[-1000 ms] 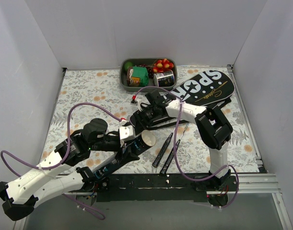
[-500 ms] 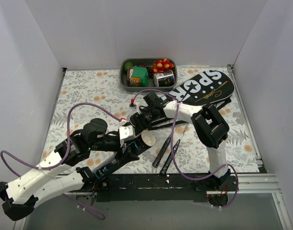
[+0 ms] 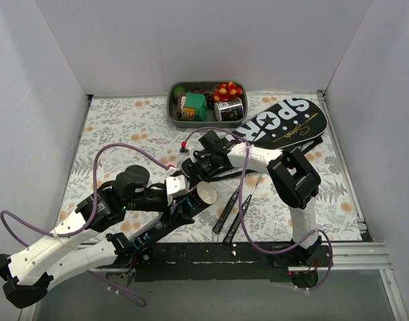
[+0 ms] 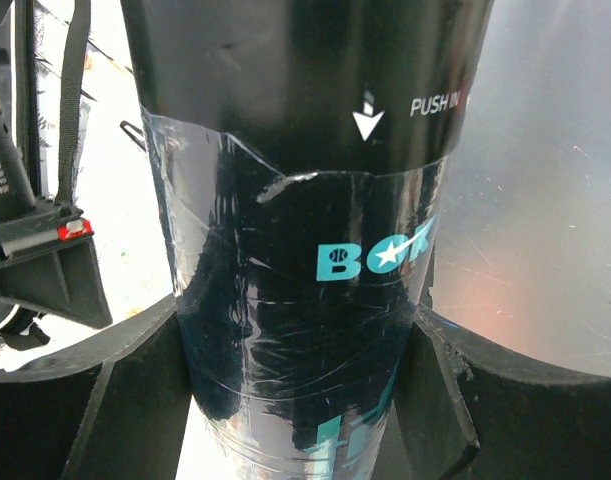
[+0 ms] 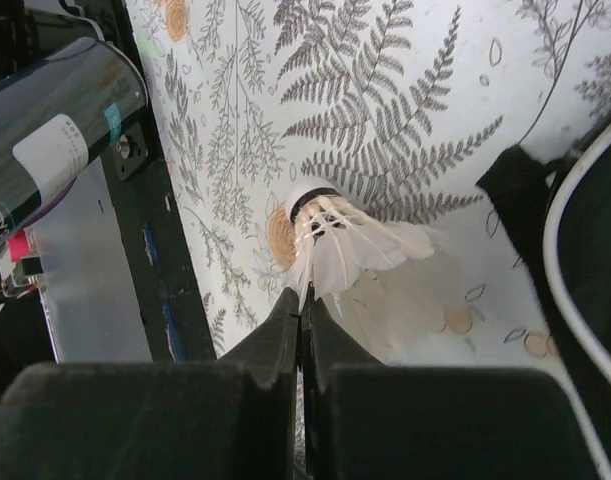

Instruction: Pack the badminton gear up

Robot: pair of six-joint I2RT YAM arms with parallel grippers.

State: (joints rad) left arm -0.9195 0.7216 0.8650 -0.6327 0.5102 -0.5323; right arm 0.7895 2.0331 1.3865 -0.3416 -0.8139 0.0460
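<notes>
Clamped in left gripper (image 4: 300, 385), glossy black shuttlecock tube (image 4: 305, 150), mouth angled toward 2 o'clock, probably for loading; pinched by right gripper (image 5: 303, 318), white feathered shuttlecock (image 5: 357, 252).

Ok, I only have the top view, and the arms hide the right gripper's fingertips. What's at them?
Observer: The right wrist view shows the right gripper shut on the feather edge of a white shuttlecock, with the cork end pointing away from the fingers.
Operator: And the cylinder in the left arm's grip, what is it?
Observer: The left gripper clamps a black tube wrapped in clear film. It is printed PUSH IN beside a white arrow.
</notes>
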